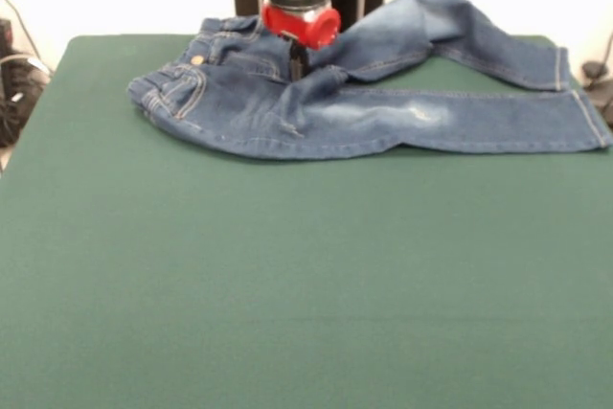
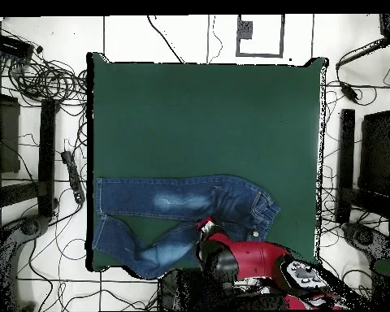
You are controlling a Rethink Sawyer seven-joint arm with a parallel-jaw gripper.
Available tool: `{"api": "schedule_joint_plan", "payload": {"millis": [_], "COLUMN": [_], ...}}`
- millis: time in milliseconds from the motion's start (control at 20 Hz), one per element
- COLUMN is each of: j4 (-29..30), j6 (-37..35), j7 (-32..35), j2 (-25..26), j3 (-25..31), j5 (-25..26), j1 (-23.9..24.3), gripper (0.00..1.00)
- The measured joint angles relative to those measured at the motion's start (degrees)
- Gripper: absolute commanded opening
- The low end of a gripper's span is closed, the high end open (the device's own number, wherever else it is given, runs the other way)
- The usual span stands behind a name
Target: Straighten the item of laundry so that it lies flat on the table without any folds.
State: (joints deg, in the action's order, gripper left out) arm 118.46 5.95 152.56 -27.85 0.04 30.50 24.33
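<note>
jeans (image 1: 364,112) lying on green bench (image 1: 287,284), gripper (image 1: 298,62) pressing down at crotch.
front view alone showing dark fingers (image 1: 298,59) meeting denim; grip state unclear.

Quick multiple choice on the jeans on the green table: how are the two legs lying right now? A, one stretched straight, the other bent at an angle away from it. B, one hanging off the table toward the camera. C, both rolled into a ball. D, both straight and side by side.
A: on the jeans, one leg runs straight across the table, while the other leg angles away behind it.
</note>
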Motion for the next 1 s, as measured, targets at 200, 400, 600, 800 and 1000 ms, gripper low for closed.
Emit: {"api": "schedule_joint_plan", "payload": {"millis": [200, 400, 600, 800, 1000], "j4": [4.86, 9.44, 12.2, 12.83, 12.52], "j6": [0.07, 0.07, 0.06, 0.21, 1.03], "j7": [0.0, 0.0, 0.0, 0.0, 0.0], "j2": [-5.48, -11.16, -14.77, -15.28, -13.51], "j3": [0.0, -0.02, -0.07, -0.98, -2.86], "j5": [0.08, 0.1, 0.1, 0.1, 0.06], "j1": [0.54, 1.16, 1.01, -1.07, -4.41], "gripper": [0.0, 0.0, 0.0, 0.0, 0.0]}}
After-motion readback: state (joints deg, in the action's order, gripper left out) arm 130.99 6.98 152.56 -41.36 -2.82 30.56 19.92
